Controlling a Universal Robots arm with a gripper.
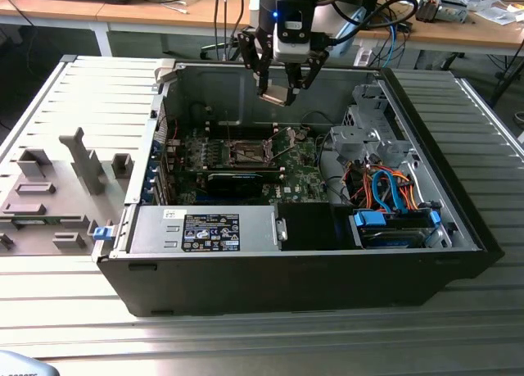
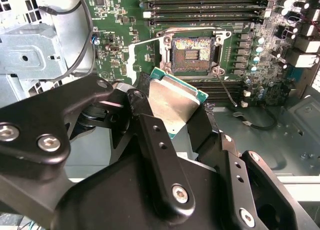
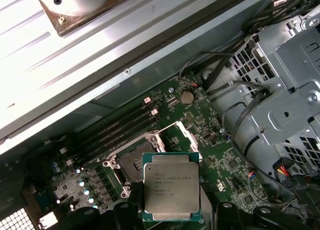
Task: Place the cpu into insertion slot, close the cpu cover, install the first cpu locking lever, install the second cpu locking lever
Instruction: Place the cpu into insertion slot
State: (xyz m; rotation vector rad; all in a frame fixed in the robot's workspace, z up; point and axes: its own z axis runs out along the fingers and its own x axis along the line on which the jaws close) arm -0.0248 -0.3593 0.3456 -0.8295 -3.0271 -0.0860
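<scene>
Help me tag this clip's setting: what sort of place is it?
Probably a robotics lab: an open black metal computer case on a ribbed grey metal table, cable-strewn wooden desks behind.

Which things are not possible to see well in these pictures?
The cpu: in the second wrist view, the gripper hides its lower part.
The insertion slot: in the first wrist view, the cpu covers one side.
The slot's contacts: too small in the exterior view.

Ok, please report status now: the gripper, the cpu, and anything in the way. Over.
Gripper shut on cpu, above the motherboard. Insertion slot open and empty, cpu not yet seated. No obstacle seen between them.
</scene>
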